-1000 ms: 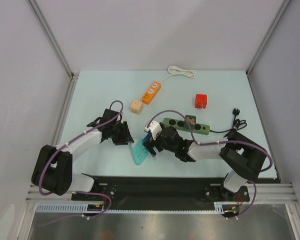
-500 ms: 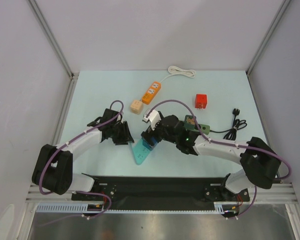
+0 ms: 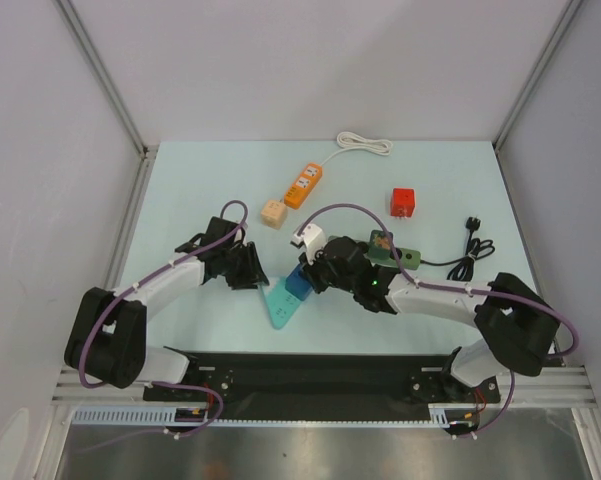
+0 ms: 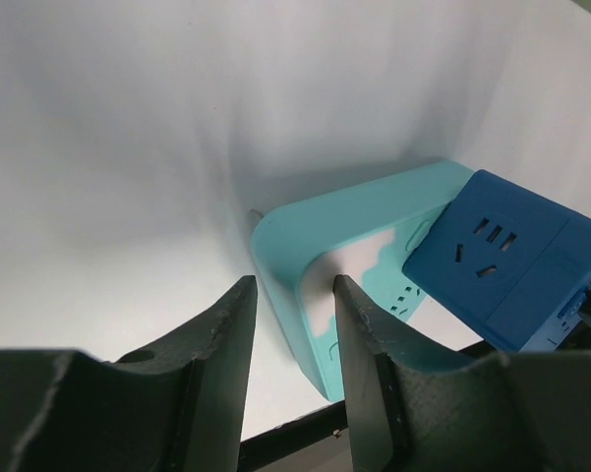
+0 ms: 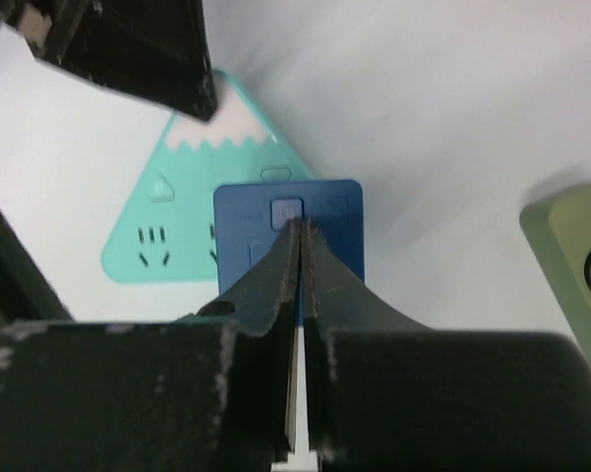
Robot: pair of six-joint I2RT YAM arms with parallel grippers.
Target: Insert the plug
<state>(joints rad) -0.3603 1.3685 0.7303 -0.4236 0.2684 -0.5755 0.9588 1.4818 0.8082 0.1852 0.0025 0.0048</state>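
- On my screens, both arms meet over the middle of the pale counter, above one blue cube plug and one teal socket.
- I count three socket bodies: the teal one, one orange power strip trailing a coiled white cord, and one green power strip partly hidden under the right arm.
- I count four cubes: the blue one, one beige cube, one red cube and one dark green cube on the green strip.
- One black plug with a looped lead lies well apart at the right.
- The teal socket is a flat, smooth plastic triangle with rounded corners. It is printed like a mountain with a white snowcap, and its face carries prong slots.
- The blue cube plug is hard plastic with softened corners. One face shows five slots and another a small square button.
- The blue cube plug sits on the teal socket's face, below the snowcap. I cannot tell how deep it is seated.
- The left end effector is part open around the teal socket's snowcap corner, one dark finger on each side.
- The right end effector has its fingers pressed together with nothing between them, and its tip is at the plug's button.
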